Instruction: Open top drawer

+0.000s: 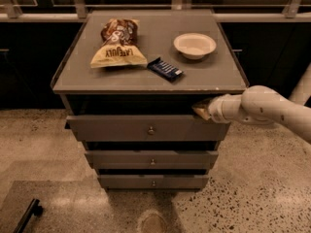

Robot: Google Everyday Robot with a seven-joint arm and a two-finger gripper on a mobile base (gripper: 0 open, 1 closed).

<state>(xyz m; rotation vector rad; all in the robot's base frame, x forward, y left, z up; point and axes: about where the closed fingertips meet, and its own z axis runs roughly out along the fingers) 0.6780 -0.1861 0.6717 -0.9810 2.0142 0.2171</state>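
Note:
The top drawer (116, 129) is the widest of three grey drawers under a grey cabinet top, with a small round metal knob (151, 129) at its centre. Its front panel stands out a little from the cabinet, with a dark gap above it. My gripper (200, 109) sits at the right end of the drawer's top edge, reaching into that gap from the right on a white arm (265, 108).
On the cabinet top (209, 76) lie a yellow and brown chip bag (118, 56), a dark blue bar (165, 68) and a white bowl (194, 45). The middle drawer (151, 159) and bottom drawer (152, 181) sit below. A speckled floor surrounds the cabinet.

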